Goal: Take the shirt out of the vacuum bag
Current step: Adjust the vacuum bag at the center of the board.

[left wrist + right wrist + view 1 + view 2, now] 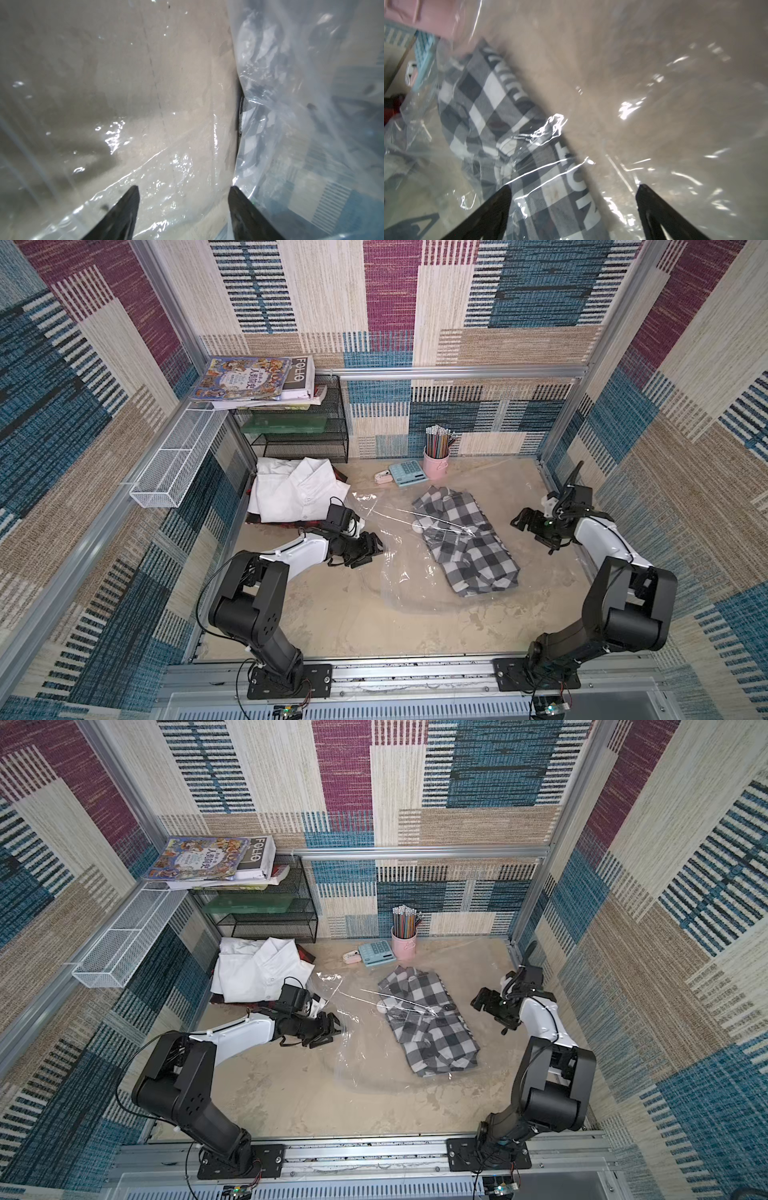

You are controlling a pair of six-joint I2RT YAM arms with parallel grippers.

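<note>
Beige, stone-mottled worktop [332,626] fills the floor of a booth with patterned woven walls, and you are looking down on it in both top views.

Across its middle lies the vacuum bag [399,572] [357,1060], clear and crinkled, with bright creases. Inside it, under the film, a grey, black and white checked shirt [465,535] [432,1027] lies folded, running from near the far edge toward the right side of the worktop.

In the far-left corner stands a black wire rack [299,439] with a stack of books [249,379] on top. A long white mesh basket [174,460] hangs on the left wall beside it. Below the rack, along the left edge, a white shirt [291,493] lies on darker red cloth.

Your left pincer [374,549] [336,1029] sits low at the bag's left edge. In the left wrist view its fingers stand apart [184,187] with film lying under the gap and a fold of the bag rising beside one finger; nothing is clamped.

Your right pincer [517,522] [478,1002] hangs just right of the checked shirt. In the right wrist view it is spread wide [574,186] above the film and the shirt's edge, gripping nothing.

At the far edge stand a pink cup [436,462] of pencils, a pale blue calculator [407,473] and a small pink-and-white item [381,477].

The bag's round white valve [417,525] [381,1006] sits at the shirt's left side.
</note>
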